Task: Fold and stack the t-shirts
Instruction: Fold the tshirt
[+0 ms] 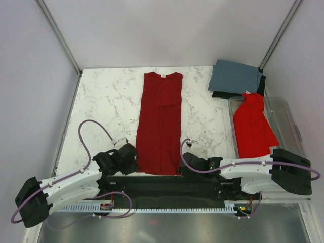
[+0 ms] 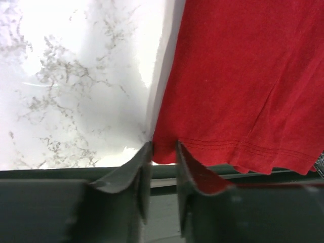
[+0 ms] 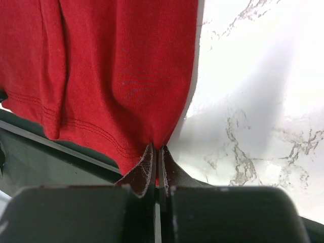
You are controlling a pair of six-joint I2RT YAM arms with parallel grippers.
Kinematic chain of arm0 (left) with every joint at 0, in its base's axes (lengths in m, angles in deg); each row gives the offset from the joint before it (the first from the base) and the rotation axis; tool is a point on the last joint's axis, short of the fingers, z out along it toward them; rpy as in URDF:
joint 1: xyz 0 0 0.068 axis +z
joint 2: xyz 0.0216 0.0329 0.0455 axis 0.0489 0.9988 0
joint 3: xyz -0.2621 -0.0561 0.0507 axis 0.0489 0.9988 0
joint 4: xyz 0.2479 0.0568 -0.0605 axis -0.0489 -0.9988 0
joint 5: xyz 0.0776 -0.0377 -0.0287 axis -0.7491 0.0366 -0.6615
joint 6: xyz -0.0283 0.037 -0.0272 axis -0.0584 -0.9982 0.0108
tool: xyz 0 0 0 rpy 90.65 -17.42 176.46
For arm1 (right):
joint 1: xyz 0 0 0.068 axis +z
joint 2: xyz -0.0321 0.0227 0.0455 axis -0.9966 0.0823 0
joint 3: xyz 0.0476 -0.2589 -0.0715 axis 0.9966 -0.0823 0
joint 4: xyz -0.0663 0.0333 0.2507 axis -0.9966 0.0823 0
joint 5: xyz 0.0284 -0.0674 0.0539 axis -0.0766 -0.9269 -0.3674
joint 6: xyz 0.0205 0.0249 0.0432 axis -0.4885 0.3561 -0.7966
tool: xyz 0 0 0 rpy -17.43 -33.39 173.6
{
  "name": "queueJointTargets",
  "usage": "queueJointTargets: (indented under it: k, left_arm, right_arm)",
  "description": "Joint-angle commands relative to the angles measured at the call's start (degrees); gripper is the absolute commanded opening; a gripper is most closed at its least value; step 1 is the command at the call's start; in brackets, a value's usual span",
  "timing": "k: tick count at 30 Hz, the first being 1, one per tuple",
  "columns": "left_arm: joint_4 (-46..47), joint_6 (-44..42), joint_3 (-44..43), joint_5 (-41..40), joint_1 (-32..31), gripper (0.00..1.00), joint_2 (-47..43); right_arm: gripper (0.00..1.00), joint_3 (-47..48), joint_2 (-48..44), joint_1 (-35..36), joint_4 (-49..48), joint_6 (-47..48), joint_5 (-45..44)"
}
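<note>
The dark crimson t-shirt (image 1: 159,121) lies folded into a long narrow strip down the middle of the marble table, collar at the far end. My left gripper (image 1: 134,162) is at its near left corner. In the left wrist view its jaws (image 2: 164,147) stand apart with the hem corner (image 2: 167,152) between the fingertips. My right gripper (image 1: 182,164) is at the near right corner, and in the right wrist view (image 3: 157,149) it is shut on the hem (image 3: 126,147). A brighter red t-shirt (image 1: 253,126) lies in a clear bin. A slate grey-blue t-shirt (image 1: 234,77) lies folded on a black one (image 1: 223,94) at the far right.
The clear plastic bin (image 1: 288,114) stands at the right edge of the table. The dark front rail (image 1: 162,185) runs along the near edge just under the shirt's hem. White walls and metal posts close in the table on the left, back and right.
</note>
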Motion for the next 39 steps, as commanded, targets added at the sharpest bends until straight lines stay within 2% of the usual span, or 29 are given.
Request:
queueJointTargets:
  k: [1,3,7,15,19,22,25,27,28,35,39]
  left_arm:
    - [3.96,0.85,-0.41,-0.02,0.07,0.29,1.66]
    - [5.28,0.15,-0.76,0.41,0.07,0.24,3.15]
    - [6.34,-1.70,-2.16,0.59,0.07,0.02,3.95]
    - [0.02,-0.30,-5.41,4.89,-0.19,0.02,-3.60]
    - [-3.76,-0.20,-8.05,6.74,-0.54,0.02,-7.21]
    - [-6.75,-2.13,-13.14,5.43,-0.54,0.02,-7.65]
    - [-10.27,-5.30,-19.11,0.00,-0.54,0.02,-5.64]
    - [-11.85,-7.57,-22.89,-2.12,-0.54,0.02,-2.66]
    - [-12.21,-8.28,-24.04,-3.00,-0.54,0.02,-1.60]
    - [-12.12,-13.73,-35.19,-10.57,0.77,0.02,7.63]
    - [-10.37,-20.22,-40.04,-8.56,8.57,0.02,13.08]
  right_arm:
    - [0.00,-0.89,-0.46,0.13,0.05,0.86,-0.43]
    - [0.00,-1.24,-1.17,0.21,-0.04,0.77,-0.70]
    - [0.00,-2.12,-4.06,0.21,0.31,0.86,-1.92]
    - [0.00,0.69,-10.48,1.62,12.78,-0.28,-2.72]
    - [0.00,5.24,-11.46,6.18,16.82,-2.38,-4.12]
    - [0.00,10.86,-11.27,7.42,23.41,-3.36,-8.33]
    - [0.00,16.83,-11.72,7.16,29.38,-1.27,-14.74]
    - [0.00,20.19,-10.50,5.50,31.41,1.02,-16.86]
    - [0.00,22.99,-10.05,2.44,32.03,2.69,-16.78]
    - [0.00,31.80,-4.43,-9.79,31.51,15.26,-13.45]
    - [0.00,36.80,-0.39,-15.77,30.11,22.02,-10.90]
